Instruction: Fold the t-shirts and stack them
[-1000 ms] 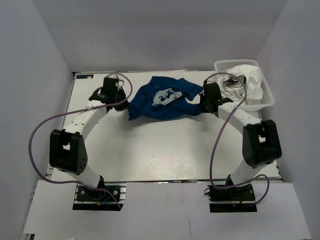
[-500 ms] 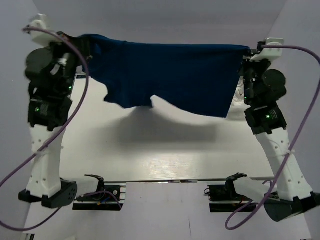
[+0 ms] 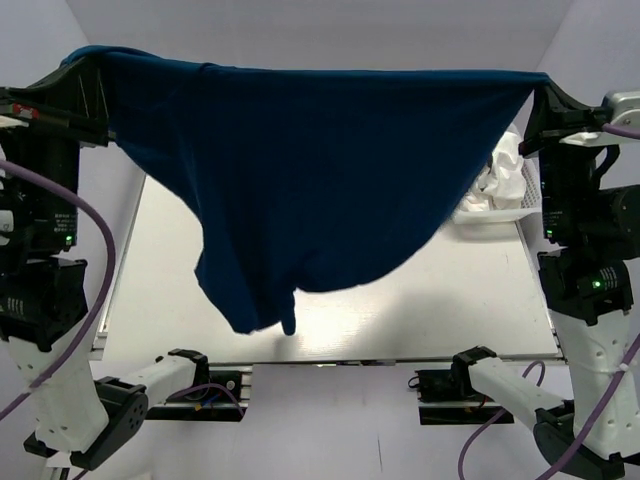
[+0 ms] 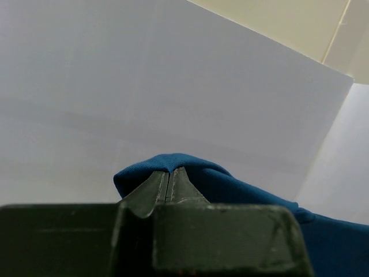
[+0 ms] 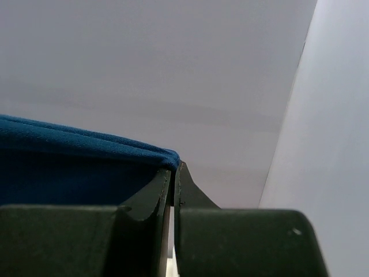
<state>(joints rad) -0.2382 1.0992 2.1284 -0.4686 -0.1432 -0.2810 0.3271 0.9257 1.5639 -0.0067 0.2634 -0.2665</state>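
Navy blue cloth t-shirt (image 3: 320, 170), hung spread in the air over the pale table (image 3: 470, 290). Left gripper (image 4: 170, 178) and right gripper (image 5: 174, 170) each clamped tight on one upper corner. White crumpled t-shirt (image 3: 497, 165) lies in white lattice plastic basket (image 3: 525, 188), far right.

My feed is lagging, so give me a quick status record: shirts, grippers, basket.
navy t-shirt: held up and spread between both grippers, hanging loose over the table
left gripper: shut on one end of its top edge
right gripper: shut on the other end
white t-shirt: crumpled in the basket, far right
folding: not yet begun
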